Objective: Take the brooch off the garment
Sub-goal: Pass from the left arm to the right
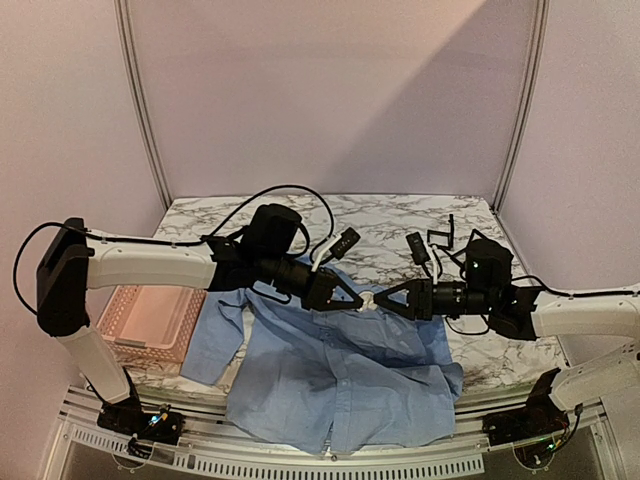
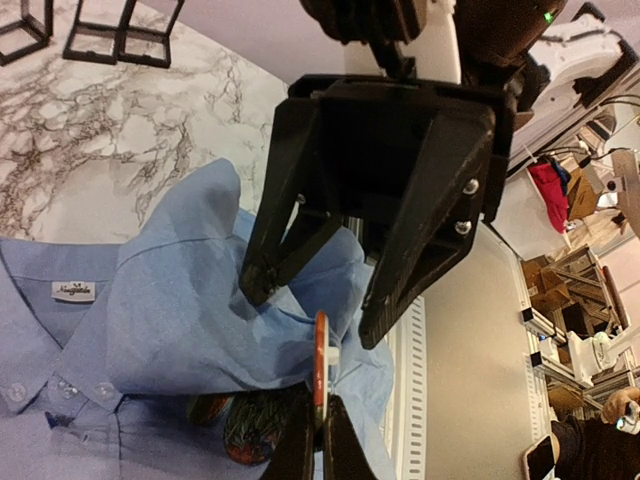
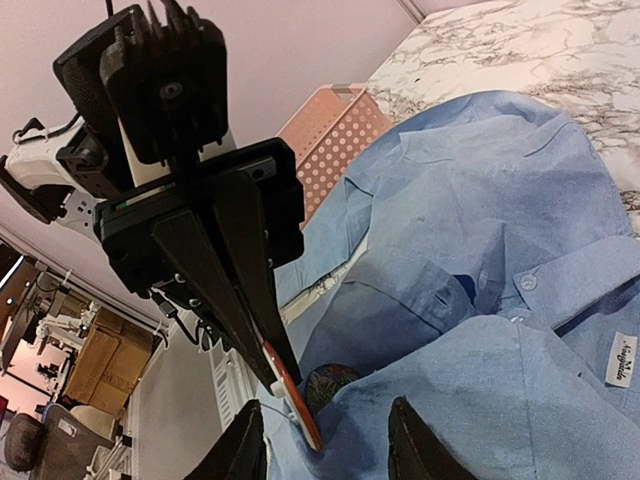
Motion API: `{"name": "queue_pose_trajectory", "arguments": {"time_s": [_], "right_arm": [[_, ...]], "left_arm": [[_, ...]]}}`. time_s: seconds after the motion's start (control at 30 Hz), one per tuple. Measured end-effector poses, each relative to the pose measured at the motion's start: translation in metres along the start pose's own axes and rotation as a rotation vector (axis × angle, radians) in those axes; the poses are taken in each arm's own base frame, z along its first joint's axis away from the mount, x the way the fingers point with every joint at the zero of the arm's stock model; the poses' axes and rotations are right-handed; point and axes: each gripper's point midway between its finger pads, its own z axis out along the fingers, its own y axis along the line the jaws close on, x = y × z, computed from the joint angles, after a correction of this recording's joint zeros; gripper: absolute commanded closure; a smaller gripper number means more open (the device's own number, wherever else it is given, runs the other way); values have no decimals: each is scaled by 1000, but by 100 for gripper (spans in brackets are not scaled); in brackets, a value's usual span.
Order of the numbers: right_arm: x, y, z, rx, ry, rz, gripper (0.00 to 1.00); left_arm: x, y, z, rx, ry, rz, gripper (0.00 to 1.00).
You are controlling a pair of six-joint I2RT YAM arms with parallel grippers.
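The garment (image 1: 340,380), a light blue collared shirt, lies at the front of the table with a fold near its collar (image 2: 190,300) lifted. The brooch (image 2: 320,360) is a thin red-orange disc seen edge on, with a white clasp at its back that is clear of the fabric. My left gripper (image 2: 322,430) is shut on the disc's lower edge. Facing it, my right gripper (image 3: 330,450) is open, its fingers (image 3: 420,440) in the air above the shirt close to the brooch (image 3: 295,395). The top view shows both grippers tip to tip (image 1: 370,300) above the shirt.
A pink perforated basket (image 1: 150,320) sits at the left beside a sleeve. Black wire stands (image 1: 440,235) are at the back right of the marble table (image 1: 400,220). A dark patterned patch (image 3: 335,385) shows under the lifted fold. The table's front edge (image 1: 300,455) is close below the shirt.
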Motion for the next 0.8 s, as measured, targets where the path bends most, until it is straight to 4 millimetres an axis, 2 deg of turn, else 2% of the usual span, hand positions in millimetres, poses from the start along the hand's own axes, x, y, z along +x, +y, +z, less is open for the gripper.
{"name": "queue_pose_trajectory", "arguments": {"time_s": [0.27,0.53,0.6,0.7,0.8], "right_arm": [[4,0,8,-19,37,0,81],[5,8,9,-58,51,-20,100],[6,11,9,-69,55,-27,100],[7,12,10,-70,55,-33,100],[8,8,12,-34,46,-34,100]], "left_arm": [[0,0,0,1,-1,0,100],[0,1,-1,-2,0,-10,99],[0,3,-2,-5,2,-19,90],[0,6,-2,-23,0,-26,63],[0,12,-2,-63,5,-21,47]]}}
